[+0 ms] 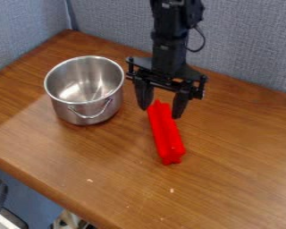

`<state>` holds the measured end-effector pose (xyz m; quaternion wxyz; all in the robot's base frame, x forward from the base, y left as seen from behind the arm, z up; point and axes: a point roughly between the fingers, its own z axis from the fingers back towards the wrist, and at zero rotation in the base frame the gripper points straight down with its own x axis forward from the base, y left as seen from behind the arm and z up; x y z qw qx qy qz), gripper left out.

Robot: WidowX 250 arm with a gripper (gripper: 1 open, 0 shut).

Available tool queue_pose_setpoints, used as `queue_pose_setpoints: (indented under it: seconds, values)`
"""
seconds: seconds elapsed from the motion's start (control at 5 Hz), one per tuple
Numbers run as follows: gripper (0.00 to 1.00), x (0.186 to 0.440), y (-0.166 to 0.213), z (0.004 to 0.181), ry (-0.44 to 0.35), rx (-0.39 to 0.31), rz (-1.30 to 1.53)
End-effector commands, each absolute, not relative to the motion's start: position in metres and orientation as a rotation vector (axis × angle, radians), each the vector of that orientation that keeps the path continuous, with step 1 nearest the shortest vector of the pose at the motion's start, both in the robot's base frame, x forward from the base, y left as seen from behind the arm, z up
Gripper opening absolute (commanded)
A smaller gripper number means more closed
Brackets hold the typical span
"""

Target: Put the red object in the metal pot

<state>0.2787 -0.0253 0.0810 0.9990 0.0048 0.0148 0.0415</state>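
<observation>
The job is at its approach stage: the bar (167, 136) is out of the pot (85, 89), lying on the table (229, 170) just right of the frame's centre and running down towards the lower middle. The pot stands upright at the upper left, near the bar but apart from it, its mouth facing up.

The gripper (159, 103) is over the bar's upper end, its fingers spread wide, one to each side, with nothing in its hold. From this angle I can't be sure how high the tips are above the table, though they look close to the bar's level or a little over it.

So none of the moving is done. What is left, as I judge it, is to settle the fingers around the bar, close them, lift, carry it towards the upper left and let it go in the pot. The bar looks long for that mouth, so it may need tipping to go in.
</observation>
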Motion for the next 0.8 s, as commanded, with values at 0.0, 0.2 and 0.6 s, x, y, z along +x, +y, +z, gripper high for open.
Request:
queue_pose_setpoints:
  seconds: [0.0, 0.2, 0.6]
  values:
    - [1.00, 0.282, -0.032, 0.091, 0.001, 0.005, 0.129]
    - [1.00, 0.283, -0.039, 0.093, 0.004, 0.003, 0.180]
    - [0.00, 0.282, -0.039, 0.092, 0.019, -0.006, 0.174]
